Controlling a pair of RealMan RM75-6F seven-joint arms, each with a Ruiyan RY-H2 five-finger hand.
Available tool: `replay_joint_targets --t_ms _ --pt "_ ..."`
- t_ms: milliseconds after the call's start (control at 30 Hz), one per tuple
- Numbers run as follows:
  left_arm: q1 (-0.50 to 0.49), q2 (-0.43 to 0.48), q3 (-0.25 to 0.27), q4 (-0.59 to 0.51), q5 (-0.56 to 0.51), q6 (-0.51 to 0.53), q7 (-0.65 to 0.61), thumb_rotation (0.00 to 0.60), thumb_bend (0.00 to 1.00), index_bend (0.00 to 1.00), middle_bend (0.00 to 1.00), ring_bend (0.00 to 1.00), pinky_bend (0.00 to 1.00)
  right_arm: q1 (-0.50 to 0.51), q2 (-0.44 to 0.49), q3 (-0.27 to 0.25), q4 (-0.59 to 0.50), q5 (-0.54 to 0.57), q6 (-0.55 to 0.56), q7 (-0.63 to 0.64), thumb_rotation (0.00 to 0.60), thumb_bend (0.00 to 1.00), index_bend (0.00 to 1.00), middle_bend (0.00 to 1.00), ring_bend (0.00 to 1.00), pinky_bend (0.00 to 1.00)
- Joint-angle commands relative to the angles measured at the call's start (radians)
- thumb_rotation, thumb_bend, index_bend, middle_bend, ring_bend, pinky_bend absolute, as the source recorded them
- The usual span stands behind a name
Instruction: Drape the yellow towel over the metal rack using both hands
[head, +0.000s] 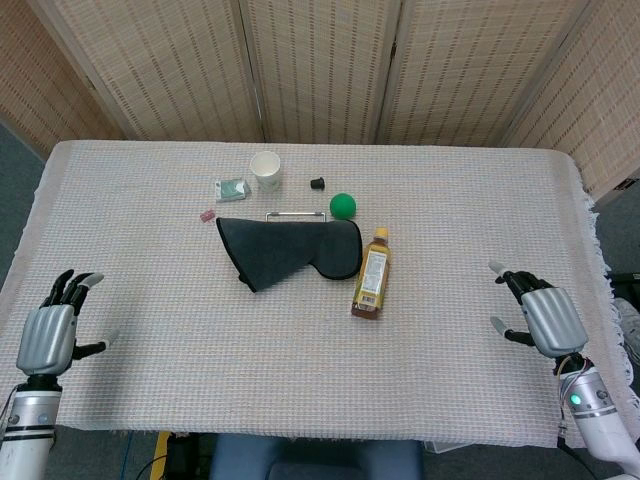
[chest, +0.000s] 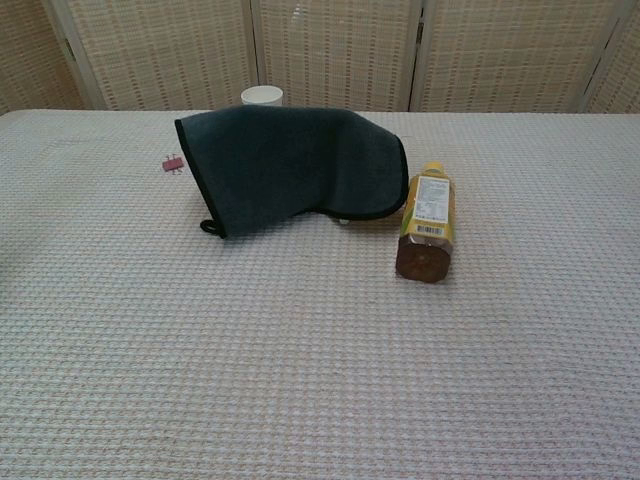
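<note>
— Where's the towel (head: 290, 250)?
— Mid-tabletop (head: 300, 340), draped over the rack (head: 288, 214), well apart from both hands: left hand (head: 48, 335) and right hand (head: 548, 318), fingers spread, holding nothing.
— Its look?
— Dark grey, not yellow.

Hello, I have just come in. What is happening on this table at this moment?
Nothing is being handled right now. The left robot hand and the right robot hand are both empty, fingers apart, near the front corners of the table. A dark towel is draped over a metal rack in the middle; it looks dark grey, not yellow. A bottle lies on its side beside it.
</note>
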Motion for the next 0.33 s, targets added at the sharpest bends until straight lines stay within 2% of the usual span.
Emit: replay_joint_targets --t_ms 33,167,333 --pt "0.063 -0.029 0.043 -0.012 0.078 0.079 0.026 0.600 0.22 0.22 0.20 0.09 0.34 -0.051 -0.002 -0.022 0.014 -0.024 0.045 0.009 0.600 0.26 0.14 0.32 0.31 0.44" --pt "0.115 -0.052 0.065 -0.010 0.125 0.132 0.049 0.600 0.22 0.22 0.20 0.09 0.34 -0.087 0.004 -0.029 0.004 -0.034 0.065 0.010 0.600 0.26 0.14 0.32 0.31 0.44" --pt "0.155 -0.051 0.082 -0.025 0.148 0.140 0.061 0.600 0.22 0.24 0.20 0.10 0.34 -0.122 0.014 -0.026 -0.011 -0.034 0.079 0.019 0.600 0.26 0.16 0.32 0.31 0.44"
